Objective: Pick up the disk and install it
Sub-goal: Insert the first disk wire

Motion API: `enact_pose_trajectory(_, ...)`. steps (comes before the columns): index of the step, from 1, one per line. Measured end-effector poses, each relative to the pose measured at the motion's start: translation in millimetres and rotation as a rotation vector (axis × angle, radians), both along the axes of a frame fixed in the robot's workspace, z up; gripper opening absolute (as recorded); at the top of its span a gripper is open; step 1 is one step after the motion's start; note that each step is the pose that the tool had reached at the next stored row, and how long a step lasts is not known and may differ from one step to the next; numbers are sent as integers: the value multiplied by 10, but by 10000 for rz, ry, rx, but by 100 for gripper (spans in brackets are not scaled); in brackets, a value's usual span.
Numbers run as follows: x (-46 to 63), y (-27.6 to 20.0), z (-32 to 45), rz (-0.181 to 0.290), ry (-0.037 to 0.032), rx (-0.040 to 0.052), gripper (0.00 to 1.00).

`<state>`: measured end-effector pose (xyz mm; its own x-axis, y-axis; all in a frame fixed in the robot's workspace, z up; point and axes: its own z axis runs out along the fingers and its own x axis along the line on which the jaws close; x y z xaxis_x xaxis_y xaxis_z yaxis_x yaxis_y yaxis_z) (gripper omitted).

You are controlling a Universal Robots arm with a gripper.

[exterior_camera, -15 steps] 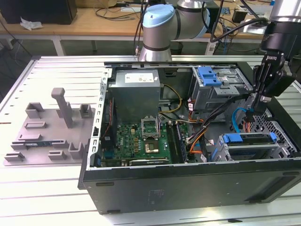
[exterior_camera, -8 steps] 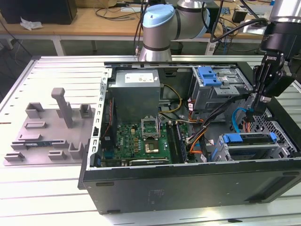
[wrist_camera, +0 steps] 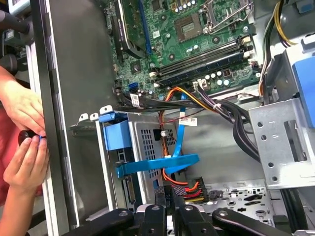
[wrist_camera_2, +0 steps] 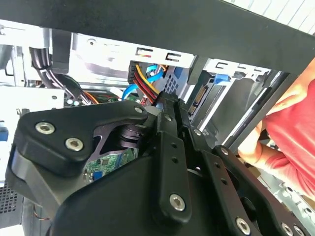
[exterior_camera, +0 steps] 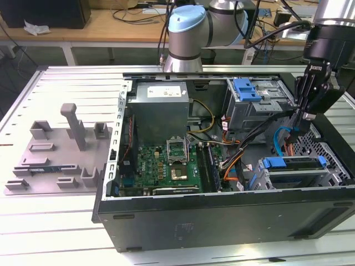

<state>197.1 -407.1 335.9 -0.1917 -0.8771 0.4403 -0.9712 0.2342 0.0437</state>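
The disk (exterior_camera: 294, 170) stands on edge in the lower drive cage at the exterior view's right end of the open computer case, its blue frame (exterior_camera: 293, 162) along the top edge. The first wrist view shows the blue frame end (wrist_camera: 115, 135) at the cage mouth. My gripper (exterior_camera: 300, 118) hangs just above and behind that cage. Its fingers (wrist_camera: 156, 217) are shut on a black cable plug (wrist_camera: 168, 195) with red, yellow and black wires (wrist_camera: 193, 186), seen in both wrist views (wrist_camera_2: 147, 93). A flat blue data cable (wrist_camera: 158, 165) crosses the cage beside the plug.
The motherboard (exterior_camera: 172, 160) and grey power supply box (exterior_camera: 161, 108) fill the case's left half. An upper bay with a blue tab (exterior_camera: 247, 88) stands behind. A person's hands (wrist_camera: 23, 147) hold a small dark thing outside the case. A grey fixture (exterior_camera: 61, 152) lies outside the case.
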Motion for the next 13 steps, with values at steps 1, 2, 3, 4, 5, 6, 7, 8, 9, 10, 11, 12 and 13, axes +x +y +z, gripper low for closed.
enact_pose_trajectory(1,-1,-5,9,15,-3,63,16)
enact_pose_trajectory(2,-2,-17,32,36,-9,182,16)
enact_pose_trajectory(3,-4,-24,45,44,-11,237,16)
enact_pose_trajectory(4,-6,-33,63,51,-13,280,16)
enact_pose_trajectory(5,-15,-66,105,58,-14,329,16)
enact_pose_trajectory(6,-18,-86,122,61,-16,338,16)
enact_pose_trajectory(7,-19,-106,133,64,-21,345,16)
enact_pose_trajectory(8,-21,-144,146,74,-34,375,16)
enact_pose_trajectory(9,-21,-175,150,83,-45,434,16)
enact_pose_trajectory(10,-22,-202,151,91,-53,526,16)
enact_pose_trajectory(11,-23,-223,151,101,-59,629,16)
enact_pose_trajectory(12,-23,-236,151,108,-62,712,16)
enact_pose_trajectory(13,-25,-266,151,127,-70,904,16)
